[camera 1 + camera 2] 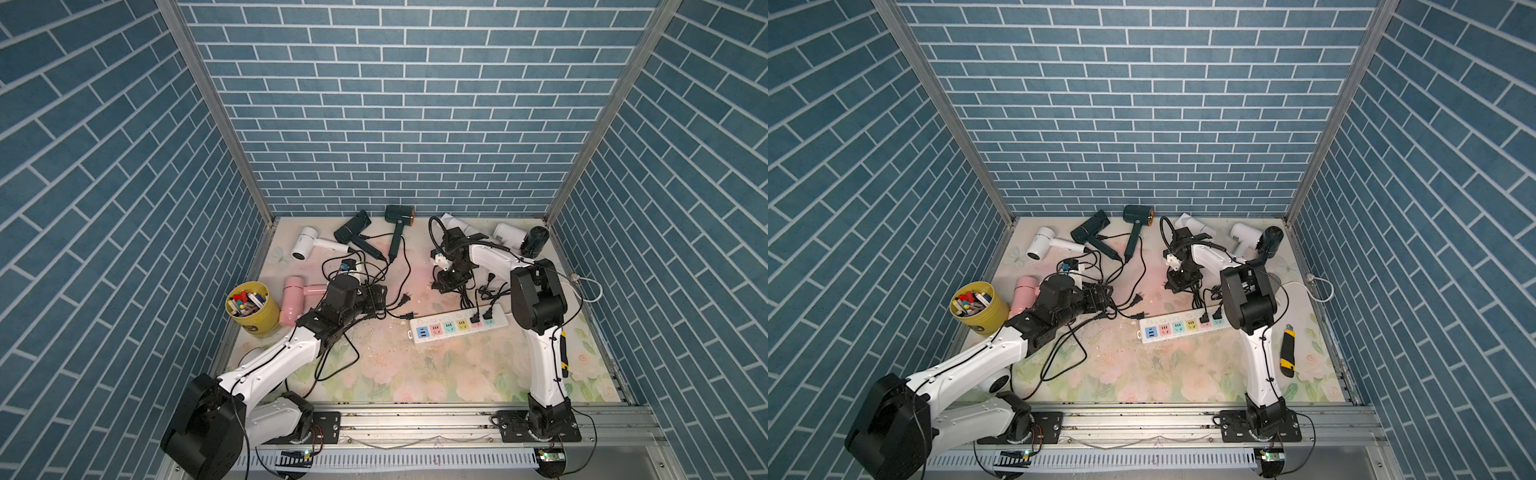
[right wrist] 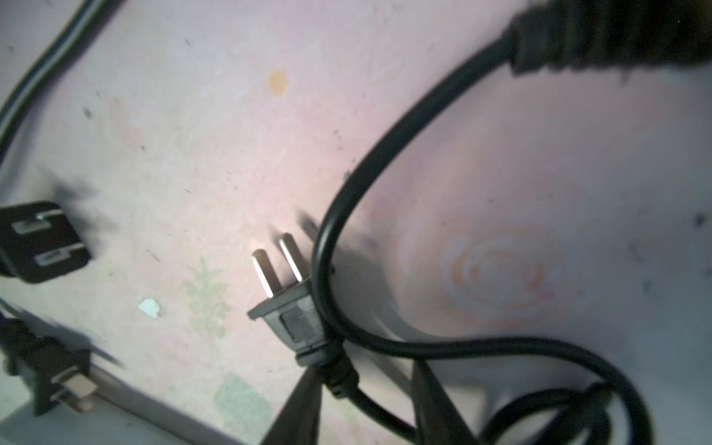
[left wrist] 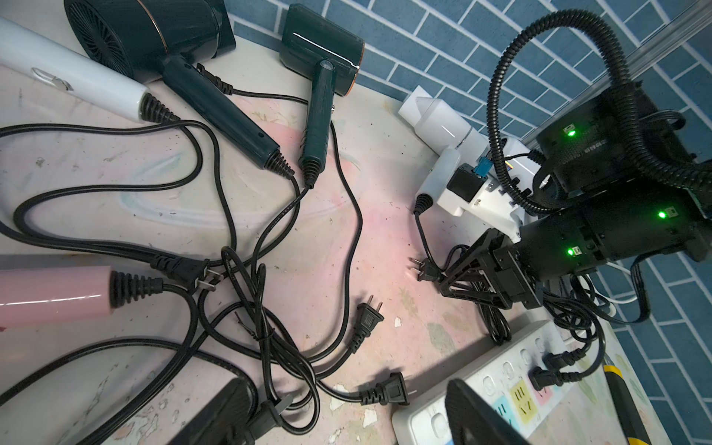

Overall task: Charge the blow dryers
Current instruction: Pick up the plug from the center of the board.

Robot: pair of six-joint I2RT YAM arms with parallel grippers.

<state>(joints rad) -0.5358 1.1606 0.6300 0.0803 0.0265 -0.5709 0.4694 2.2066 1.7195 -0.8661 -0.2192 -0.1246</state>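
- Under both grippers I see the flowered table (image 1: pixel 415 374), strewn with black cords (image 1: pixel 374 266).
- Beyond the grippers, toward the back wall, lie most of the blow dryers (image 1: pixel 399 228). The pink blow dryer (image 1: pixel 293 299) lies beside the left arm, behind its gripper.
- The power strip (image 1: pixel 459 328) lies between the two arms, nearer me than either gripper, with two seated plugs (image 1: pixel 473 318).
- My left gripper (image 3: pixel 350 416) stands wide and holds nothing.
- A loose plug (image 3: pixel 387 391) lies just ahead of its fingertips.
- My right gripper (image 2: pixel 366 389) hangs low with its jaws narrow, either side of the cord behind a second plug (image 2: pixel 289 316). I cannot tell whether they pinch it.
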